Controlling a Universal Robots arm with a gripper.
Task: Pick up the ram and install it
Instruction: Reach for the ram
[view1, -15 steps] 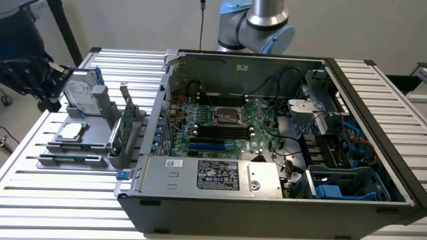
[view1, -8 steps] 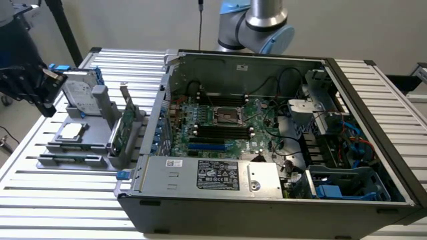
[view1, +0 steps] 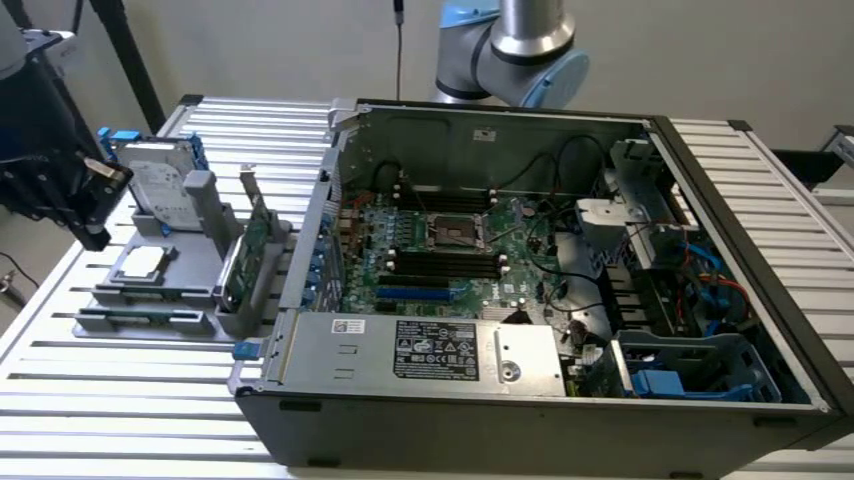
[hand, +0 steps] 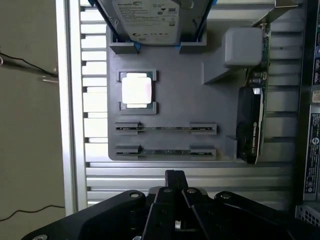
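- Slatted aluminium table (view1: 120, 410); open computer case (view1: 747, 200) on the exterior view's right.
- Gripper (hand: 175, 173) empty, fingers pressed together, over bare slats.
- Ram (hand: 165, 151) stands on edge in grey tray (hand: 180, 100), near the gripper.
- Hard drive (hand: 150, 20) label unreadable.

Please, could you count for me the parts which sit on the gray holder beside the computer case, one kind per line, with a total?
On the gray holder:
hard drive: 1
processor chip: 1
ram sticks: 2
upright green card: 1
Total: 5
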